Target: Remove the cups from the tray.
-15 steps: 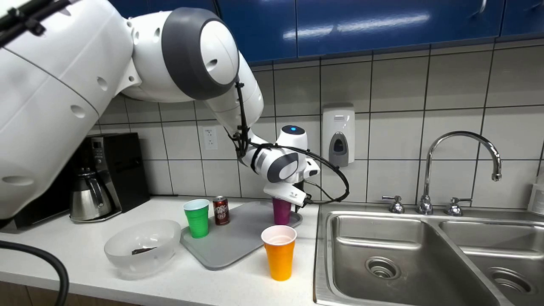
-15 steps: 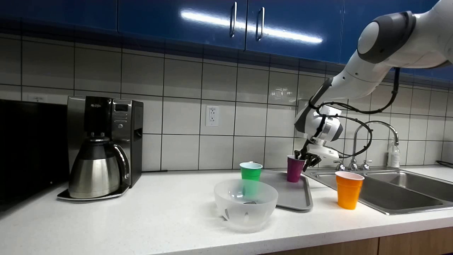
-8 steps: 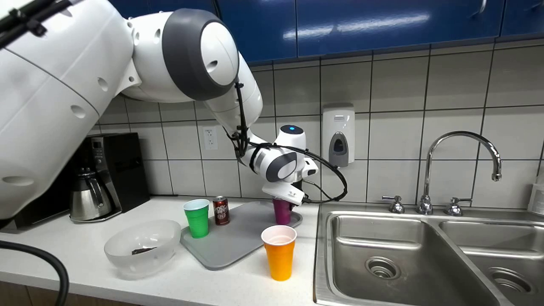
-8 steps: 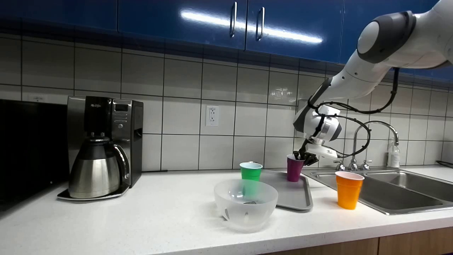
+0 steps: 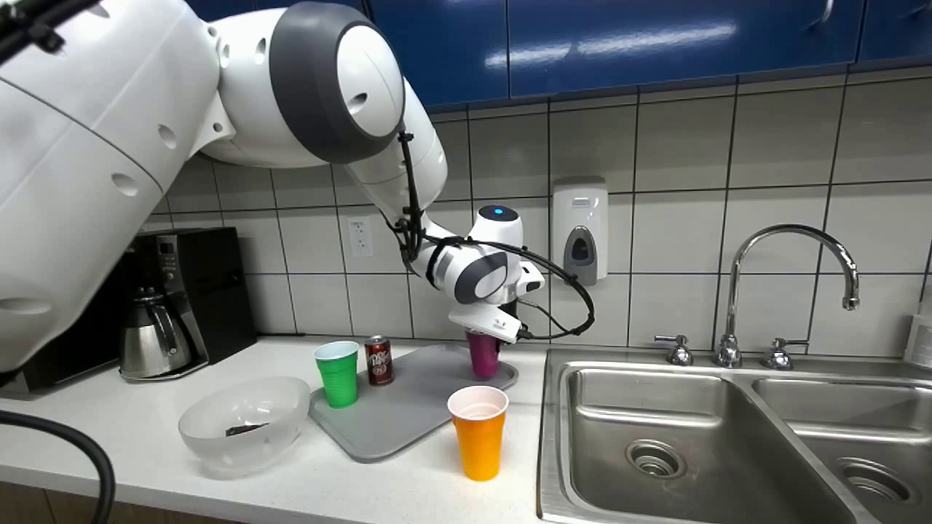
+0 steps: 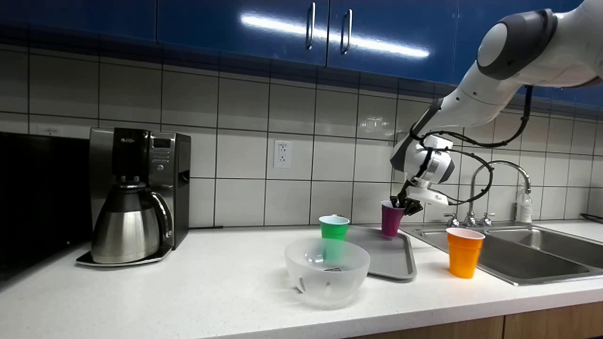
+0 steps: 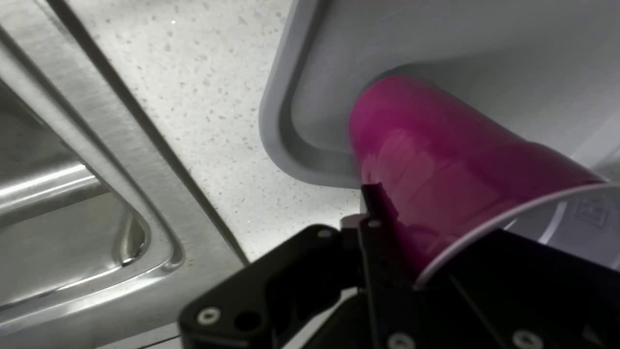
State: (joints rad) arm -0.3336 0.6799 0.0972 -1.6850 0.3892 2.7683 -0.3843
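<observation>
Wrist view showed sink and counter beside the tray. In an exterior view, a bowl partly veiled the green cup; the orange cup stood on the counter. Over the tray, the gripper pinched the purple cup, one finger partly hidden inside; that cup had risen slightly.

In an exterior view, the coffee maker at left carries what looks like a "Mr. Coffee" mark; the dark red can to its right reads "Dr Pepper."
</observation>
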